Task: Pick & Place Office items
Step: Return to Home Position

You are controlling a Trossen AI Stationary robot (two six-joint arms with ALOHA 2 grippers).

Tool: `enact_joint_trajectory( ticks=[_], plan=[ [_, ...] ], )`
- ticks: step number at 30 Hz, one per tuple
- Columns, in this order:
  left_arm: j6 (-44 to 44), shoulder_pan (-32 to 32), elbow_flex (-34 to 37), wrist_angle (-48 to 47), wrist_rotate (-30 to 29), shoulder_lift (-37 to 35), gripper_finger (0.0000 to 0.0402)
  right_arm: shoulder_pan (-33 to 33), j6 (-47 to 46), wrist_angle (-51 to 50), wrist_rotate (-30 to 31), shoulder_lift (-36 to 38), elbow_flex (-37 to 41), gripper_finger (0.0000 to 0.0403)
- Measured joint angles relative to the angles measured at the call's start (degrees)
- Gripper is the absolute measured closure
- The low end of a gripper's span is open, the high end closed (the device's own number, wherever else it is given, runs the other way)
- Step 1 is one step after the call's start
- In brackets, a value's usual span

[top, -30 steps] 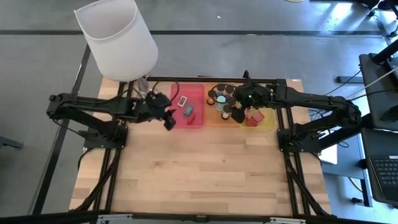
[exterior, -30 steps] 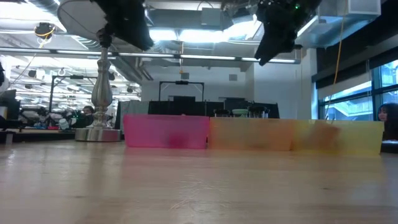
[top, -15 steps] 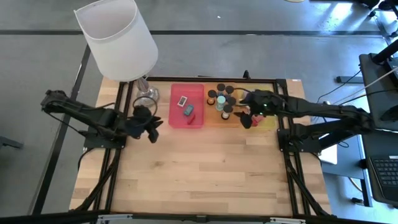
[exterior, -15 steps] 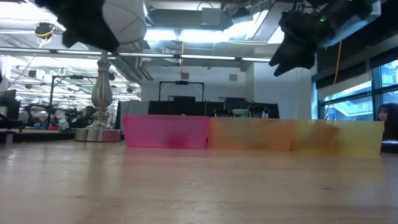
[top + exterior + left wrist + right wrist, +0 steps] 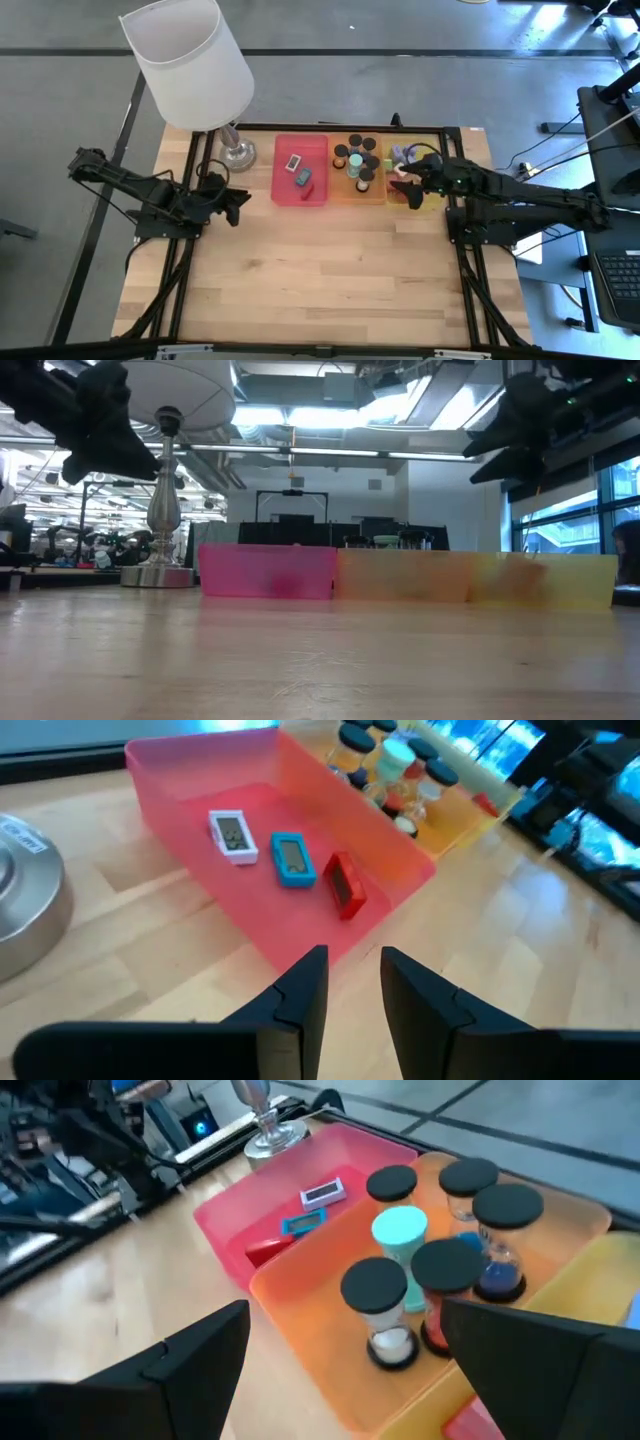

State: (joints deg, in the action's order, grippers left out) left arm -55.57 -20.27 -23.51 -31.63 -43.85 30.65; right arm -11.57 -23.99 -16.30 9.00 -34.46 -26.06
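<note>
Left jaws at ten o'clock over the bench point(image 5: 320, 270), at the end of the left arm point(image 5: 140, 185), raised clear of the wood and facing the red tray point(image 5: 180, 780). Only a narrow gap between the two fingers point(image 5: 295, 1005), nothing gripped.

Right jaws at two o'clock, at the end of the right arm point(image 5: 530, 190), hanging over the yellow tray point(image 5: 600, 1280). Fingers point(image 5: 190, 1355) spread wide, nothing between them.

Three trays side by side along the far edge, from twelve to two o'clock: red, orange tray point(image 5: 300, 1305), yellow.

In the red tray, lying flat in a short row: white flat block point(image 5: 232, 835), teal flat block point(image 5: 293, 858), red flat block point(image 5: 346, 885).

In the orange tray, standing upright in a cluster: black cylinders point(image 5: 447, 1270), one teal-topped cylinder point(image 5: 400, 1227) among them.

In the yellow tray: lavender cubes point(image 5: 403, 155) toward the far side, a red piece point(image 5: 399, 186) just beside the right jaws.

White-shaded lamp point(image 5: 190, 60) at eleven o'clock, its base point(image 5: 25, 890) just beside the red tray.
</note>
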Motion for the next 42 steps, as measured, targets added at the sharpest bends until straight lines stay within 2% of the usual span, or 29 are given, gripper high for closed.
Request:
enact_joint_trajectory(
  ticks=[5,18,25,31,35,37,40,42],
  plan=[
    [2.6,0.0,3.24,3.68,-0.03,-3.85,0.0311,0.2,-4.72,0.55,-0.88,5.91,4.22,0.0072],
    [2.89,0.0,5.34,3.58,0.23,-7.48,0.0311,0.48,-10.12,5.58,2.16,18.82,14.37,0.0072],
    [2.99,0.0,5.34,3.59,1.4,-7.52,0.0311,0.52,-13.06,9.9,2.57,21.58,19.7,0.0072],
    [2.91,0.0,5.34,3.59,1.45,-7.49,0.0311,0.52,-14.59,18.54,2.54,21.84,25.11,0.0072],
    [2.44,0.0,5.34,3.75,1.49,-7.49,0.0311,0.53,-14.14,19.0,2.57,21.82,25.25,0.0072],
    [2.26,0.02,5.34,5.88,3.35,-7.4,0.0311,0.54,-13.71,18.89,2.56,21.8,25.24,0.0072],
    [4.25,0.0,5.34,12.44,11.02,-6.43,0.0315,0.53,-12.69,18.83,2.56,21.45,25.24,0.0072],
    [6.2,0.0,5.34,16.31,13.46,-4.68,0.0321,0.52,-11.6,18.83,2.55,21.28,25.24,0.0072]
  ],
)
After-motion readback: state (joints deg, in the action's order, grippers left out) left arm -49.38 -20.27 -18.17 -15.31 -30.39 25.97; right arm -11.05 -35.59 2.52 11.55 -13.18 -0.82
